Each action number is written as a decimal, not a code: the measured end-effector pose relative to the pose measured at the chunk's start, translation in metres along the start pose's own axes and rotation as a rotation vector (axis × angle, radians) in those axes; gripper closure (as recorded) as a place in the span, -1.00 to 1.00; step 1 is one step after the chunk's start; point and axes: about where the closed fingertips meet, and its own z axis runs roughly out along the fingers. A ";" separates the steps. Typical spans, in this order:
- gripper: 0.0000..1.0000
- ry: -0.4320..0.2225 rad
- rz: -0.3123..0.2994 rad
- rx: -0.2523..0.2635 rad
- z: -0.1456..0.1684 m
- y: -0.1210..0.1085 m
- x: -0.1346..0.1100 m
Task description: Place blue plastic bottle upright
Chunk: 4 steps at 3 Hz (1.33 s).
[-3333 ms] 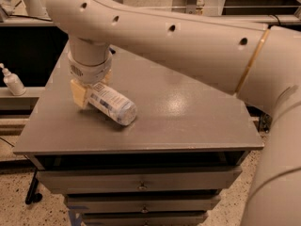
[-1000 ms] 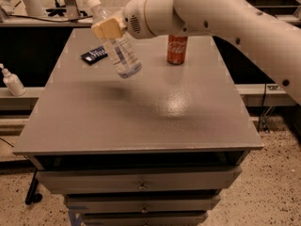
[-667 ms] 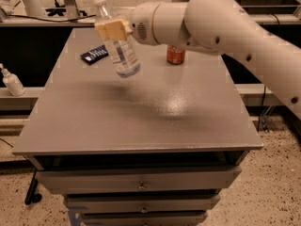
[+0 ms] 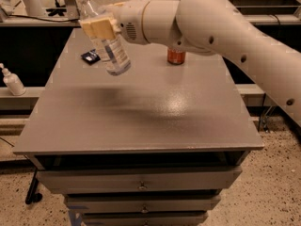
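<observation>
The gripper (image 4: 99, 28) has its fingers (image 4: 92, 28) closed around the blue plastic bottle (image 4: 115, 55), held slightly tilted, cap up, above the tabletop (image 4: 141, 112), left of the red can (image 4: 176, 56).

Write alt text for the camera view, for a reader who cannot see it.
The gripper holds the blue plastic bottle, tilted with cap up, above the grey table. A red can stands behind the arm.

Holds the blue plastic bottle (image 4: 116, 58) clamped in the gripper (image 4: 99, 28) above the far left part of the grey table (image 4: 141, 117), clear of the top, tilted, white cap up and leftward. Farther back on the table: a red can (image 4: 176, 56), a small dark object (image 4: 90, 57).
</observation>
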 end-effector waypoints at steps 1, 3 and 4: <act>1.00 -0.053 -0.009 0.007 0.000 0.001 -0.007; 1.00 -0.171 -0.064 0.030 0.015 0.017 0.007; 1.00 -0.193 -0.085 0.035 0.019 0.025 0.019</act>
